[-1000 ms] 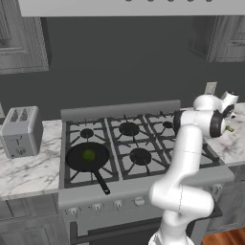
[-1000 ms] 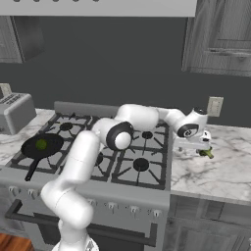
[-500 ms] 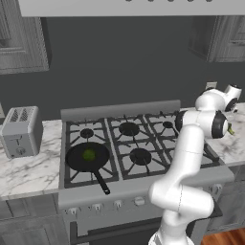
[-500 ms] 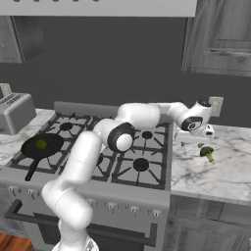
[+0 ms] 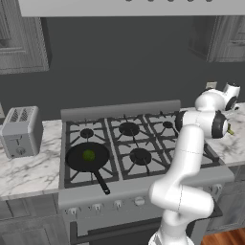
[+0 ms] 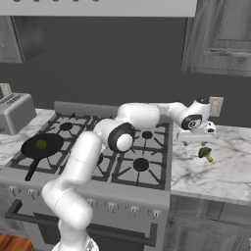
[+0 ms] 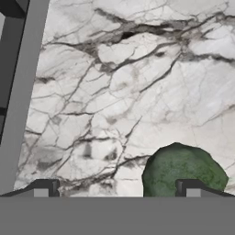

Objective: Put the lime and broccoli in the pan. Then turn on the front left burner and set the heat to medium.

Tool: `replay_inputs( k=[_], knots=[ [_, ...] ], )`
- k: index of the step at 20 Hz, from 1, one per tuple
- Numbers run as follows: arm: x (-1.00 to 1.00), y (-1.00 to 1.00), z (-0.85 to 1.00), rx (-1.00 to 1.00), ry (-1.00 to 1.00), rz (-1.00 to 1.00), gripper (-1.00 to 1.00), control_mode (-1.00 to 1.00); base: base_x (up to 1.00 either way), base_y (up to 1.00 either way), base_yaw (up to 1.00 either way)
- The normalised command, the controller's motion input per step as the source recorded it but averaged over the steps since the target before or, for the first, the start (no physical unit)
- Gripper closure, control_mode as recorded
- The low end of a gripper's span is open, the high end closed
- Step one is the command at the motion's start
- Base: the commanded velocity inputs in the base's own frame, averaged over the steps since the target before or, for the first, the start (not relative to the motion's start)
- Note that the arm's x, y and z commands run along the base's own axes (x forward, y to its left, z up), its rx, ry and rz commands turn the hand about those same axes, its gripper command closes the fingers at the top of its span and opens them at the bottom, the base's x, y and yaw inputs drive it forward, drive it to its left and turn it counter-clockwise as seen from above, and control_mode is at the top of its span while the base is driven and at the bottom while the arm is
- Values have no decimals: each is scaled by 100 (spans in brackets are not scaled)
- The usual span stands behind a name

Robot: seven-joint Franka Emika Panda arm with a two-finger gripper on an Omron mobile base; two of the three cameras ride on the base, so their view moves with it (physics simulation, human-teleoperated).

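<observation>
The black pan rests on the front left burner, whose grate shows around it. The lime lies inside the pan. On the marble counter right of the stove sits the broccoli. My gripper hangs open above the counter, just left of the floret and slightly above it. In the hand view the broccoli lies by one fingertip, off-centre in the gap, and nothing is held.
A toaster stands on the counter left of the stove. Control knobs line the stove's front panel. A wall outlet is behind my hand. The stove edge borders the marble.
My hand has turned at the wrist and lifted slightly over the right counter. The broccoli has shifted and turned a little and the jaws remain open.
</observation>
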Motion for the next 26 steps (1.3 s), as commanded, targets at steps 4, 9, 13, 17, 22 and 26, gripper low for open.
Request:
replay_inputs(
  k=[4,9,13,17,22,26],
  knots=[
    [-2,-17,0,-3,0,0,-100,-100,0,0,0],
    [-2,-32,0,-3,0,-2,-100,-100,0,0,0],
    [0,-44,0,-1,0,-6,-100,-100,0,0,0],
    [0,-19,0,0,0,-4,-100,-100,0,0,0],
    [0,0,-2,3,0,0,-100,-100,0,0,0],
    [0,0,-7,2,0,0,-100,-100,0,0,0]
  ],
)
